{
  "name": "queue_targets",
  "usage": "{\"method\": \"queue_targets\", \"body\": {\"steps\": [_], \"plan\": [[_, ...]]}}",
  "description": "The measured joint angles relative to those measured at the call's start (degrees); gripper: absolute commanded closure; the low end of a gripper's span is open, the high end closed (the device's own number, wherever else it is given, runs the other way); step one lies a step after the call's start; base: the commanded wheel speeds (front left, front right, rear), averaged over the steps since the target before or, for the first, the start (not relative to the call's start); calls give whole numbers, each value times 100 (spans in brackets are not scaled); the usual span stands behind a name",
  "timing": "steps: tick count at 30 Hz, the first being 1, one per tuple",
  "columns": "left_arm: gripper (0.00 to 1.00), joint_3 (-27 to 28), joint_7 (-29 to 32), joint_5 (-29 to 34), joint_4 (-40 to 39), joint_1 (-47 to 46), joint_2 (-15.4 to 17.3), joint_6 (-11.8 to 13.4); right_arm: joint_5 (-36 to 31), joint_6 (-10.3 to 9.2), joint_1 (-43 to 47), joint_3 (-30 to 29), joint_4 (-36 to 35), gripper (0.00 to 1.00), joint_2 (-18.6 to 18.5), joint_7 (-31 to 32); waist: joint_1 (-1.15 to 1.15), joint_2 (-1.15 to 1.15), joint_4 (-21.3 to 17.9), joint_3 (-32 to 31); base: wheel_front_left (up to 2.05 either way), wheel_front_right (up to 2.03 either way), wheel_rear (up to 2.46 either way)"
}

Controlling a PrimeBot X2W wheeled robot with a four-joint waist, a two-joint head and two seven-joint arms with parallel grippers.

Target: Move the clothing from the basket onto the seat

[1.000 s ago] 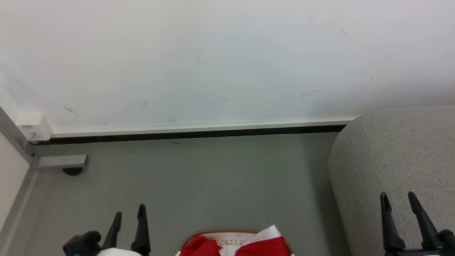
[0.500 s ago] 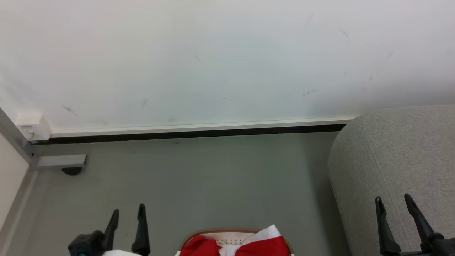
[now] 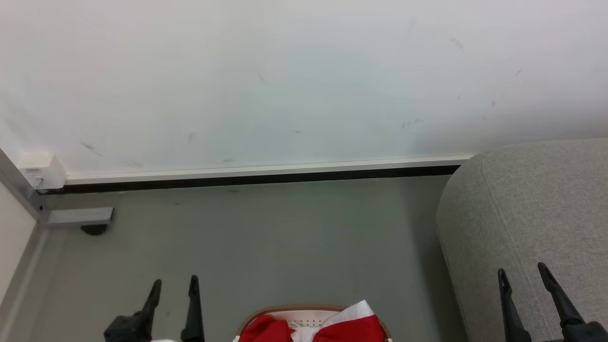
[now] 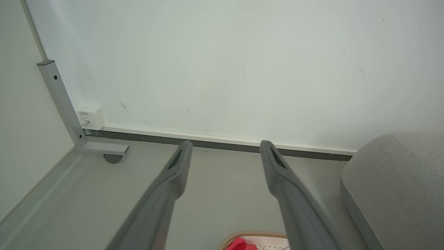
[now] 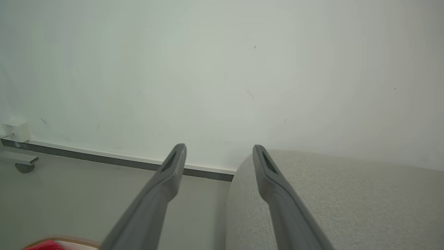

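As seen from the head: left gripper (image 3: 175, 281) at lower left, right gripper (image 3: 521, 269) at lower right, overlapping the large light grey fabric-upholstered seat (image 3: 532, 199); long dark fingers of each spread apart, nothing between them. From the left wrist, additionally: top end of the grey metal frame post (image 4: 57, 93) in the wall corner, its lower part just beside a small white wall box (image 4: 89, 118). From the right wrist: broad rounded top of the seat running off to the right (a sliver of red at the lower left corner).

Compared with one second ago: right gripper slightly lower toward the bottom edge of the head view and slightly further left; basket and clothing unmoved.

Soft bright red clothing with a white band (image 3: 351, 327) heaped inside the oval white perforated plastic basket with tan-brown rim (image 3: 294, 308), white fold rising above the rim at right; basket on the grey floor (image 3: 285, 237) between the grippers, near the seat but apart from it.
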Motion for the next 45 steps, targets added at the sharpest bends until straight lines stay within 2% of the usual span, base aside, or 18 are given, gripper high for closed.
{"method": "queue_targets", "body": {"steps": [14,32,41,45], "plan": [[0,-53,-148,590,34,13,5,44,-703,0,52,-110,-9,0,83,-29,0,0,-8,5,0,0,0],[0,-31,-154,515,52,13,8,13,-673,0,48,-115,11,0,89,-41,0,0,-97,37,0,0,0],[0,-202,-157,595,105,-343,11,-231,-632,0,-131,-27,-68,0,92,-41,0,0,-236,262,0,0,0],[0,-491,-143,737,577,-851,46,-444,-570,0,-397,14,-219,0,93,-41,0,0,-337,624,0,0,0]]}}
